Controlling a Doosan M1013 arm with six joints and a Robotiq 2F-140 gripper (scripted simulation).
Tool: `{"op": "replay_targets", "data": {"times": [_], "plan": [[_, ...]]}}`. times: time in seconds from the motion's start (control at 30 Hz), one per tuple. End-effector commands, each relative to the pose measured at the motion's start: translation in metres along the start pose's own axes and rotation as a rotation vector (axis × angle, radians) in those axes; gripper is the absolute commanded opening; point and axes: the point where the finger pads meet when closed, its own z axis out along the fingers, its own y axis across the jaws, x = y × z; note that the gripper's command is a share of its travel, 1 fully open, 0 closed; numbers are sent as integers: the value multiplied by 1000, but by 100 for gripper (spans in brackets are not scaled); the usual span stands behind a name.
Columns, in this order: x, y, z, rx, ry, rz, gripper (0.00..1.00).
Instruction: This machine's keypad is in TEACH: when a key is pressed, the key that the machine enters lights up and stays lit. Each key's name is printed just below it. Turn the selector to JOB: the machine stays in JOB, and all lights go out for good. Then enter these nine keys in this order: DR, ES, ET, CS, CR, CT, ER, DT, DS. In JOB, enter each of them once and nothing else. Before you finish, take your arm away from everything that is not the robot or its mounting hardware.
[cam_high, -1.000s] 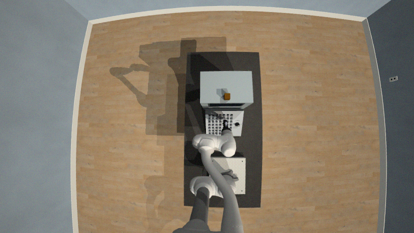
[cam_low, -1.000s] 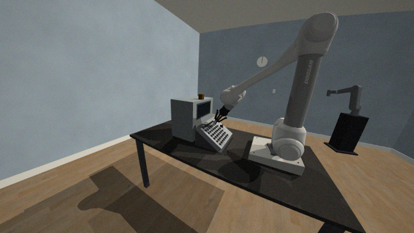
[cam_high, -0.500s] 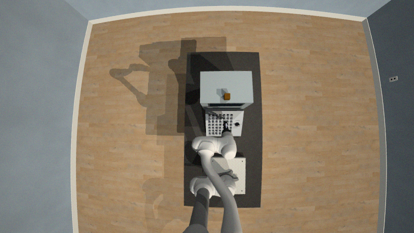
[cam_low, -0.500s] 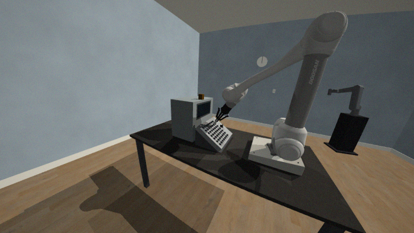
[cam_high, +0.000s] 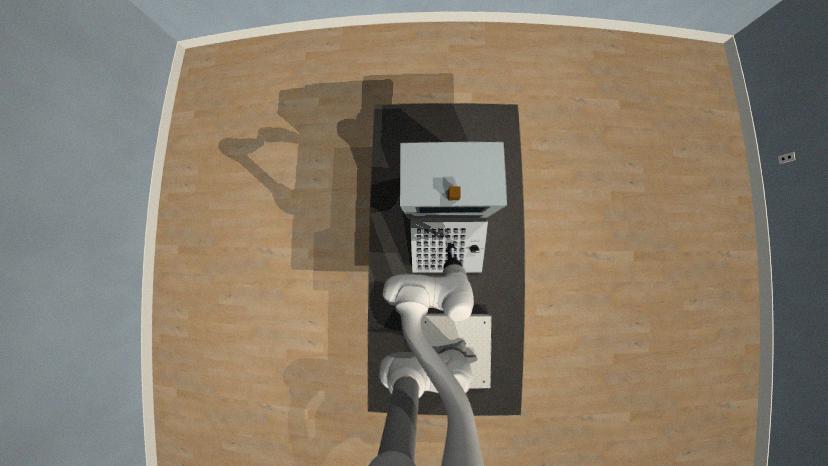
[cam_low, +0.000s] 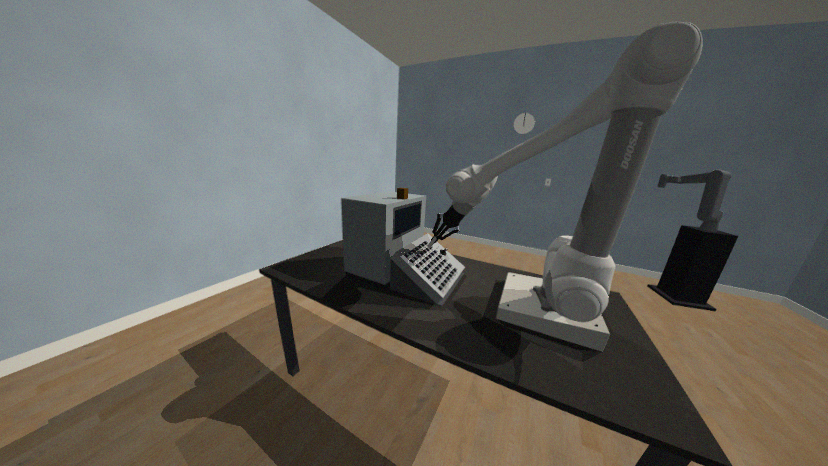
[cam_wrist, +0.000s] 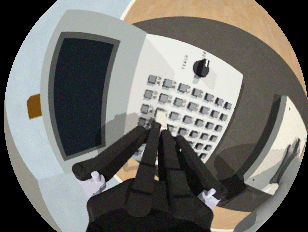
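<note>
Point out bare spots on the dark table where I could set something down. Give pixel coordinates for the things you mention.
Try the dark table's (cam_high: 504, 127) (cam_low: 631, 370) strip right of the keypad (cam_high: 476, 263) (cam_low: 456, 273) in the top view, or behind the machine's cabinet (cam_high: 451, 164) (cam_low: 365, 237). It's crowded between keypad and base plate (cam_high: 485, 347) (cam_low: 556, 329), under the arm.
</note>
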Motion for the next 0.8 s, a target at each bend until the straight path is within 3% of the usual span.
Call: {"op": "replay_targets", "data": {"times": [0.0, 0.37, 0.77], "plan": [[-2, 0, 0, 0, 0, 0, 0], [-32, 0, 0, 0, 0, 0, 0], [-34, 0, 3, 0, 0, 0, 0]]}}
